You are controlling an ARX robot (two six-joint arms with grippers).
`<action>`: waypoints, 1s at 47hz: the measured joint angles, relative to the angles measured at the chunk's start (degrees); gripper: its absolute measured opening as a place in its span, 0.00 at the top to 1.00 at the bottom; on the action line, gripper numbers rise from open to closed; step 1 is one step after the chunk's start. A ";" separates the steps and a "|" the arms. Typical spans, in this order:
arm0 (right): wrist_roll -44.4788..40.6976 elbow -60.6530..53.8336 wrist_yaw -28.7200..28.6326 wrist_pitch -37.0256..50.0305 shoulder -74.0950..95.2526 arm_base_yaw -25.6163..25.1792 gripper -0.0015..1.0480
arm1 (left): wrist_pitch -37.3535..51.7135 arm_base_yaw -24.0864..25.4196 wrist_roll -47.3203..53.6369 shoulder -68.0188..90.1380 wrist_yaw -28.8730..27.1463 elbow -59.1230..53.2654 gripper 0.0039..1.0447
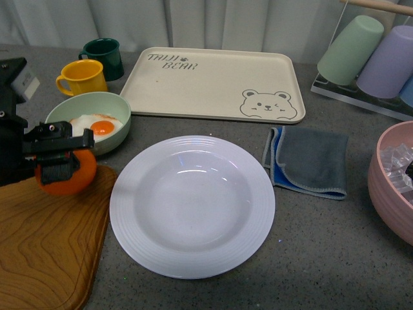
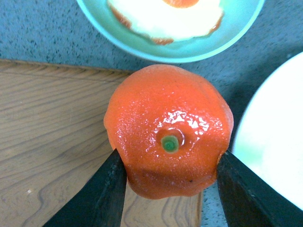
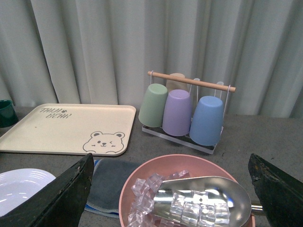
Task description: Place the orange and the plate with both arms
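Left pincer (image 2: 170, 163) is clamping the orange (image 2: 168, 118) at the wooden board (image 2: 52, 137) edge; next, I'm judging, it's needing carrying over the plate (image 1: 129, 213).

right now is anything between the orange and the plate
Nothing visible does. The left gripper has its fingers on both sides of the orange at the wooden board's edge. The plate lies right beside that board, empty. The green bowl with the fried egg sits behind the orange, off that path.

Glossy white plate (image 1: 193, 265), dimpled shiny orange (image 2: 165, 118), grained wooden board (image 1: 45, 245) — grey speckled matt surface (image 1: 322, 252), soft cloth (image 1: 313, 158).
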 joint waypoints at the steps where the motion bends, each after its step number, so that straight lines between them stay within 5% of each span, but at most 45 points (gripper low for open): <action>1: 0.00 0.00 0.00 0.00 0.02 0.00 0.09 | 0.00 -0.57 -0.13 -0.94 -0.22 0.00 0.56; 26: 0.00 0.00 0.00 0.00 0.02 0.00 0.09 | 1.09 -21.64 -6.34 3.91 0.66 5.49 0.57; 44: 0.02 0.00 0.00 0.00 0.00 0.00 0.09 | 3.04 -23.26 -7.87 11.28 0.81 8.48 0.57; 47: 0.00 -0.02 0.00 0.00 0.00 0.00 0.09 | 3.08 -23.17 -8.35 11.45 1.18 8.85 0.50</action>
